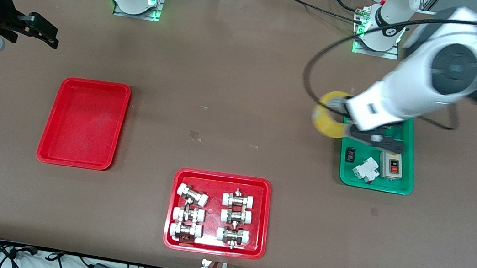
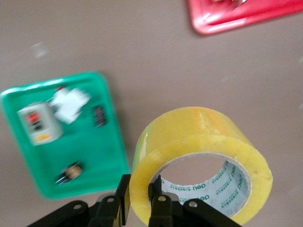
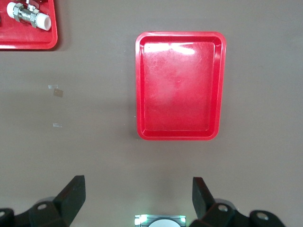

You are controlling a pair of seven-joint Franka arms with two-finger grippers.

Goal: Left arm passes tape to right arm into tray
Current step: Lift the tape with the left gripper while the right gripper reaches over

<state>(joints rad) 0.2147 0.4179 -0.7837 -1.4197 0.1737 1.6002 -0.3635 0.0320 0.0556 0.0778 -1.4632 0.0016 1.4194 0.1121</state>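
Note:
The yellow tape roll [image 1: 325,122] hangs above the table beside the green tray's [image 1: 403,185] edge, held by my left gripper [image 1: 343,115]. In the left wrist view the left gripper [image 2: 139,198] is shut on the tape's [image 2: 199,137] wall, one finger inside the core and one outside. My right gripper [image 1: 51,35] is up over the table at the right arm's end, open and empty. The plain red tray [image 1: 83,123] lies empty, nearer the front camera than that gripper. The right wrist view shows the tray [image 3: 140,85] ahead of the open right gripper [image 3: 138,194].
A red tray of metal fittings [image 1: 261,220] lies at the table's front middle; its corner shows in both wrist views [image 3: 28,45] [image 2: 236,21]. The green tray [image 2: 106,156] holds a grey switch box [image 1: 393,166], a white breaker [image 1: 365,169] and small black parts.

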